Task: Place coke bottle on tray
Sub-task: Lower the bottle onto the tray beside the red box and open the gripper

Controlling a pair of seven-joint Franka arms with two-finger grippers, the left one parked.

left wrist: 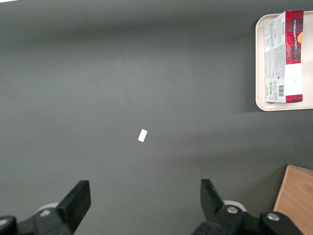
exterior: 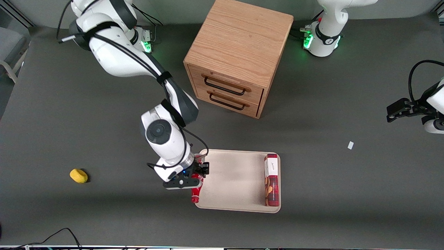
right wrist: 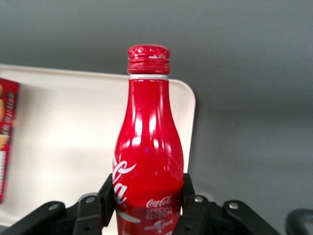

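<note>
My right gripper (exterior: 196, 176) is shut on the coke bottle (exterior: 196, 189), a slim red bottle with red cap and white script. In the right wrist view the bottle (right wrist: 148, 147) sits between the two black fingers (right wrist: 108, 193), its cap pointing away from the wrist. The bottle lies lengthwise over the edge of the cream tray (exterior: 236, 178) at the working arm's end, cap nearest the front camera. The tray also shows in the right wrist view (right wrist: 63, 142) under and beside the bottle. I cannot tell whether the bottle touches the tray.
A red-and-white snack box (exterior: 272, 180) lies on the tray's edge toward the parked arm. A wooden two-drawer cabinet (exterior: 236, 55) stands farther from the front camera. A yellow object (exterior: 78, 175) lies toward the working arm's end. A small white scrap (exterior: 350, 145) lies toward the parked arm.
</note>
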